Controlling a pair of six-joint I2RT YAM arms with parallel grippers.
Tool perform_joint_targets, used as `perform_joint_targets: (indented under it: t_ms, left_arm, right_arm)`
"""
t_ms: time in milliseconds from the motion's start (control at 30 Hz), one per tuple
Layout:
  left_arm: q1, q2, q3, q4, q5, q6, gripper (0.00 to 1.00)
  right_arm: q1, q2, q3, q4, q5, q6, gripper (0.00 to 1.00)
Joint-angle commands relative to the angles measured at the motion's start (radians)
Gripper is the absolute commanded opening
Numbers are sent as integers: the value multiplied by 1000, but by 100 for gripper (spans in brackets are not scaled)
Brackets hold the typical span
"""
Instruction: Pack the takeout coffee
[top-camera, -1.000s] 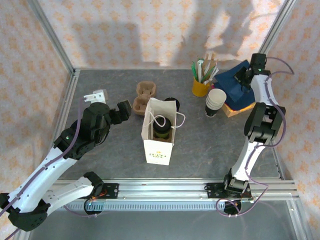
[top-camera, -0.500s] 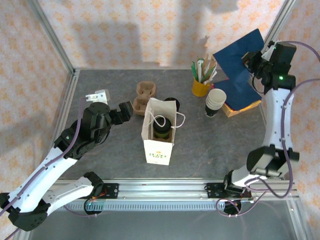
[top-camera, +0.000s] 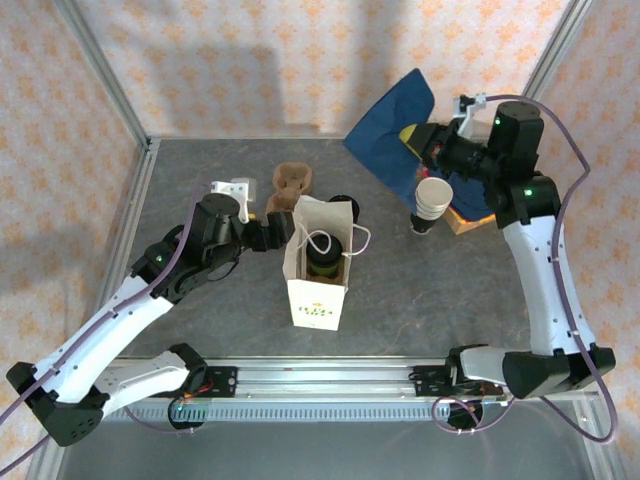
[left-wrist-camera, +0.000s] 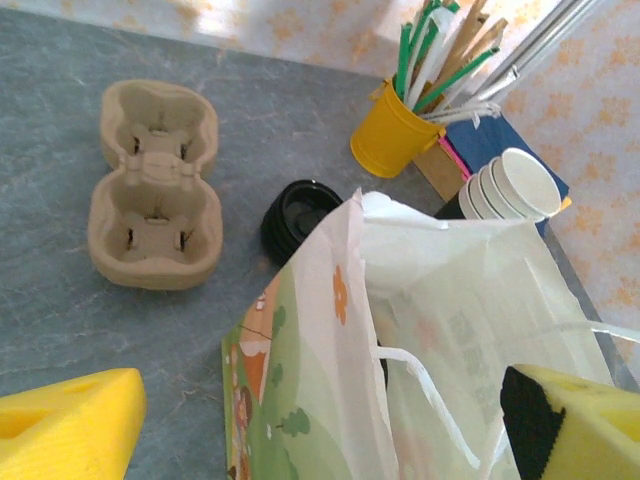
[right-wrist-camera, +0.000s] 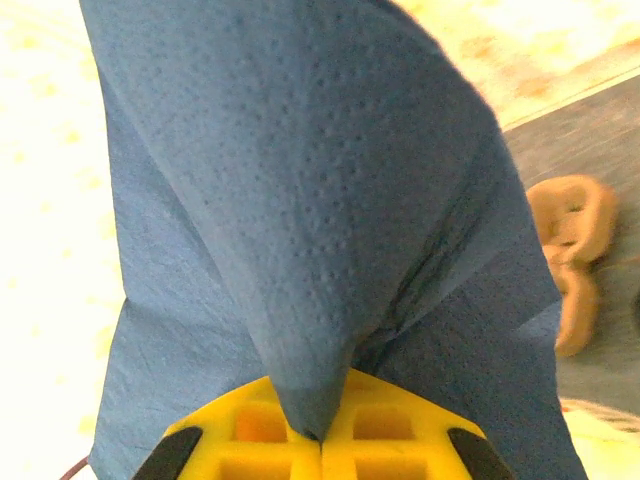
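Observation:
The takeout coffee (top-camera: 322, 256) stands inside the white paper bag (top-camera: 318, 295) at mid-table, its black lid showing through the open top. My left gripper (top-camera: 272, 232) is open at the bag's upper left edge. In the left wrist view its yellow fingers (left-wrist-camera: 62, 432) straddle the near wall of the bag (left-wrist-camera: 330, 400) without pinching it. My right gripper (top-camera: 432, 143) is raised at the back right, shut on a blue napkin (top-camera: 392, 122) that hangs out to the left. The napkin (right-wrist-camera: 300, 200) runs up from the closed right gripper (right-wrist-camera: 322, 435).
A brown cup carrier (top-camera: 290, 182) lies behind the bag. A second black lid (top-camera: 342, 205) rests at the bag's back edge. A stack of white cups (top-camera: 430, 203) and a yellow cup of sticks (left-wrist-camera: 392, 135) stand at back right, beside more napkins (top-camera: 470, 212).
My right arm has lifted the blue napkin off the pile and swung it left, over the yellow cup. My left gripper has moved right, up to the bag's edge.

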Motion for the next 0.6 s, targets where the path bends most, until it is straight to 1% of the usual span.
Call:
perform_joint_targets:
  t_ms: [0,100,167,267,300,433,500,567]
  left_arm:
    - [7,-21,15,22,16,-11,93]
    - [7,-54,0,14,-54,-31,93]
    - [7,-80,-9,-9,-127,-50,93]
    - [7,-108,-15,-60,-232,-73,93]
    - [7,-115,-17,-73,-252,-75,93]
    - [7,-145,-29,-76,-266,-74,93]
    - [7,-155,-35,-73,-270,-73,93]
    - [7,-160,-38,-70,-274,-74,93]
  right_arm:
    - [110,-36,-11,88,34,105,0]
    - [254,-39,-50,119,108,133,0]
    - [343,-27,-69,114,148,137,0]
    - [459,-3,-86,91,221,121,0]
    - [488,5,-86,74,240,107,0]
    - [594,45,-92,-9,373,62,0]
    - [626,61,-109,-23,402,58,0]
    - [653,84,-109,-71,463,45,0]
